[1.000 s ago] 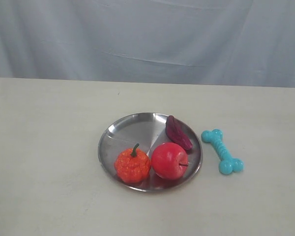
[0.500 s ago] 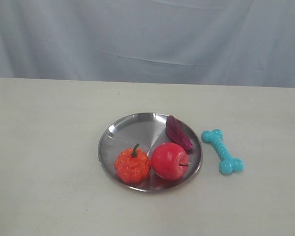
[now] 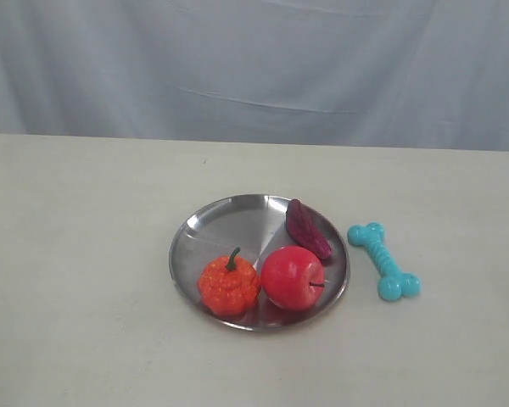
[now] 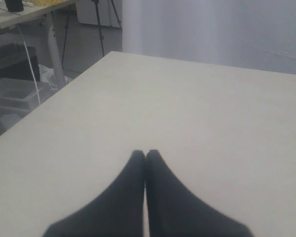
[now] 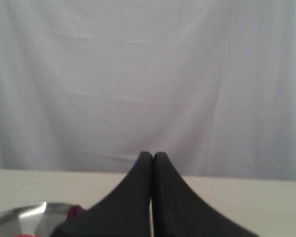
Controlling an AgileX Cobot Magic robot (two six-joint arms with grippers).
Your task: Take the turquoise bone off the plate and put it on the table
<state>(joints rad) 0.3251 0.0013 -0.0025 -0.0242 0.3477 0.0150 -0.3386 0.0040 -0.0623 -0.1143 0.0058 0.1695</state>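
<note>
Left end effector point(image 4: 145, 154) is pressed together, empty, over bare worktop point(image 4: 197, 108). The turquoise bone point(image 3: 383, 260) lies on the worktop at three o'clock of the plate point(image 3: 212, 229), clear of its rim. A careless reach by the right end effector point(image 5: 153, 155), likewise pressed together, could knock it against that rim. Neither arm shows in the exterior view.

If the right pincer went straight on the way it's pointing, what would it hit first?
Probably the pale curtain behind the table. The shut right pincer aims above the tabletop, with the plate off to one side, though depth is hard to judge.
</note>
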